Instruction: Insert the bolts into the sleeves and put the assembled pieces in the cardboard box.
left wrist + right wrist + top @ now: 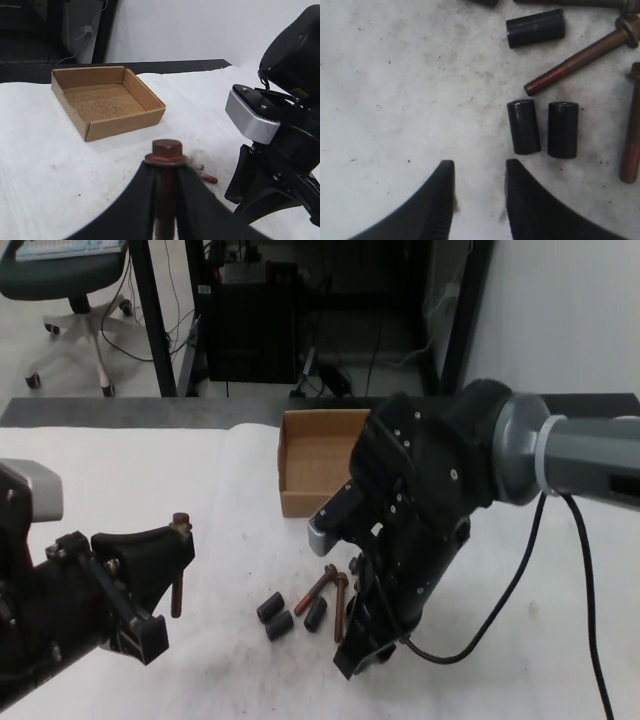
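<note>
Sleeves lay loose on the white cloth in front of your arms. You could count three plainly: two side by side, nearly touching, and a third a little apart. Loose bolts, copper-coloured, lay among them. One slanted with its threaded tip near the pair, and another lay beside it toward the right arm. None of these bolts sat in a sleeve.

Your left gripper was clenched on a single bolt. It held that bolt upright over the cloth, with the flanged hex head just above the fingertips and the shank hanging below them. In the high view it stood off to the left of the pile, well apart from the sleeves.

Your right gripper pointed down over the cloth with its fingers parted and nothing between them. The paired sleeves lay just beside its tips, outside the gap. You could not have told from these views whether the tips touched the cloth.

The cardboard box stood open on the cloth beyond the pile, farther from you than the sleeves. In the high view its near wall showed just beside the right arm's wrist. In the left wrist view it sat well beyond the held bolt.
</note>
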